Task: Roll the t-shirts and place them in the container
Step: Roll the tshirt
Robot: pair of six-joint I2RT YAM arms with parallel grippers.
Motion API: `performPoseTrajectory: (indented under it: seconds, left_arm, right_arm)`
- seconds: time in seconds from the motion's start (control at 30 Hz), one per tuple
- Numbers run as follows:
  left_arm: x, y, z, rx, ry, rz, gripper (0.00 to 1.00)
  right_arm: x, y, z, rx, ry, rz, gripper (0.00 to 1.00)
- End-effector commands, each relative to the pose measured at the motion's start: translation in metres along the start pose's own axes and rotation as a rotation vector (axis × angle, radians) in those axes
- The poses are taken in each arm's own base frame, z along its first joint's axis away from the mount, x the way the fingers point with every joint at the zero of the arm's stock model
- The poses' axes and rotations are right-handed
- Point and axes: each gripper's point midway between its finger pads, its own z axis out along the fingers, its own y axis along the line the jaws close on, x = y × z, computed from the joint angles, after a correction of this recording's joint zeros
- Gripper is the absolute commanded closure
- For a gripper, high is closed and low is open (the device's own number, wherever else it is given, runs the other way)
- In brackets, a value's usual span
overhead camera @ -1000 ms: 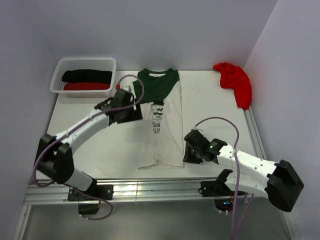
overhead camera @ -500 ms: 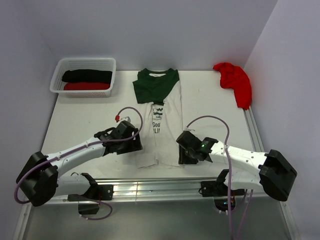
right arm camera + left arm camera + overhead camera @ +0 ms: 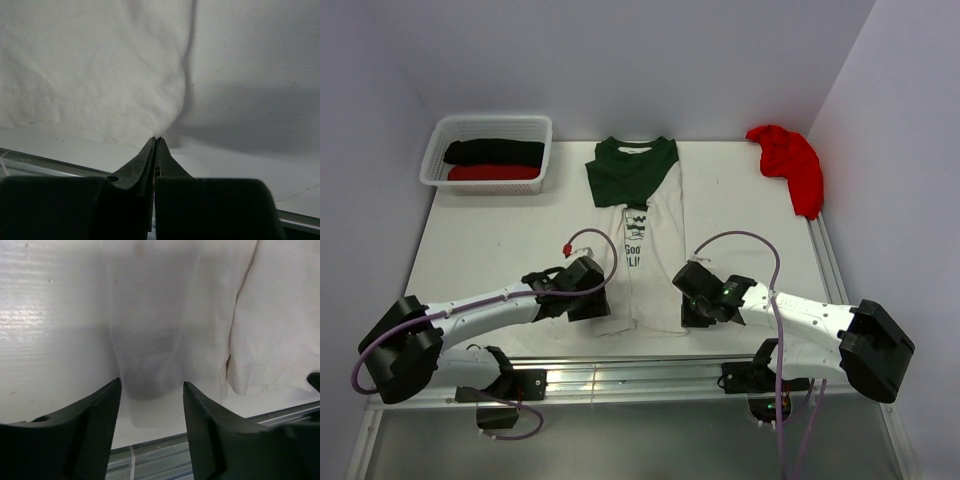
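The cream t-shirt (image 3: 645, 250) with dark green collar and sleeves lies flat, folded into a narrow strip, collar toward the back. My left gripper (image 3: 598, 308) is open at the shirt's near-left hem corner; in the left wrist view (image 3: 151, 390) the cream cloth (image 3: 165, 315) lies just ahead of the spread jaws. My right gripper (image 3: 688, 312) is shut on the near-right hem corner; in the right wrist view (image 3: 157, 140) the cloth (image 3: 100, 65) is puckered up into the closed tips. The plain red t-shirt (image 3: 788, 160) lies crumpled at the back right.
A white mesh basket (image 3: 490, 119) at the back left holds a black roll (image 3: 492, 151) and a red roll (image 3: 492, 172). The metal rail of the table's front edge (image 3: 620, 375) runs just below the shirt's hem. Walls close off the back and both sides.
My left gripper has come from the shirt's left sleeve down to the near-left hem corner. My right gripper has closed on the near-right hem corner.
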Motion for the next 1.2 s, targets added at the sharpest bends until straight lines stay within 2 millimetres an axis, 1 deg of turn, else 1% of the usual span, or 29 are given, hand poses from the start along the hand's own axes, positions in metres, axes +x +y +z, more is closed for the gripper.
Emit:
performPoseTrajectory:
  seconds: [0.0,0.03,0.07,0.2,0.27,0.4,0.43,0.5,0.67,0.73,0.87,0.9,0.93,1.0,1.07,1.1,1.17]
  left_arm:
    - [0.005,-0.003,0.000,0.010,0.001,-0.012,0.44]
    - [0.007,-0.001,-0.001,0.002,0.005,-0.013,0.47]
    - [0.008,0.000,-0.002,-0.004,0.006,-0.008,0.48]
    - [0.013,0.000,-0.003,-0.003,0.016,-0.002,0.44]
    - [0.016,0.000,0.000,-0.006,0.026,0.006,0.46]
    - [0.020,0.004,0.004,-0.041,0.033,0.019,0.62]
    - [0.020,0.005,0.004,-0.047,0.032,0.021,0.70]
    - [0.022,0.007,0.002,-0.056,0.035,0.027,0.76]
    - [0.025,0.016,-0.003,-0.070,0.030,0.024,0.82]
    - [0.027,0.019,-0.006,-0.072,0.033,0.023,0.87]
    - [0.030,0.025,-0.008,-0.083,0.036,0.022,0.92]
    - [0.030,0.027,-0.009,-0.086,0.034,0.020,0.96]
    - [0.029,0.028,-0.009,-0.088,0.030,0.019,0.96]
    - [0.030,0.030,-0.010,-0.086,0.028,0.016,0.97]
    - [0.030,0.029,-0.011,-0.080,0.028,0.015,0.94]
    - [0.030,0.027,-0.011,-0.074,0.028,0.012,0.78]
    - [0.029,0.022,-0.013,-0.046,0.024,0.007,0.60]
  right_arm:
    - [-0.009,0.008,-0.005,-0.031,-0.043,0.009,1.00]
    - [-0.009,0.009,-0.004,-0.033,-0.040,0.008,1.00]
    - [-0.008,0.009,-0.004,-0.034,-0.039,0.009,1.00]
    - [-0.007,0.010,-0.001,-0.039,-0.032,0.010,1.00]
    - [-0.006,0.010,0.000,-0.041,-0.028,0.012,1.00]
    - [-0.005,0.010,0.000,-0.040,-0.023,0.014,1.00]
    - [-0.004,0.010,0.000,-0.041,-0.022,0.014,1.00]
    - [-0.005,0.010,-0.003,-0.044,-0.026,0.015,1.00]
    - [-0.006,0.008,-0.009,-0.044,-0.036,0.011,1.00]
    - [-0.004,0.006,-0.010,-0.044,-0.033,0.014,1.00]
    - [-0.002,0.003,-0.011,-0.049,-0.034,0.029,1.00]
    - [-0.002,0.002,-0.012,-0.053,-0.035,0.033,1.00]
    - [-0.001,0.001,-0.012,-0.055,-0.033,0.033,1.00]
    - [0.000,-0.002,-0.010,-0.050,-0.031,0.041,1.00]
    - [0.002,-0.006,-0.008,-0.049,-0.026,0.050,1.00]
    - [0.003,-0.006,-0.008,-0.050,-0.024,0.052,1.00]
    - [0.004,-0.007,-0.006,-0.054,-0.018,0.054,1.00]
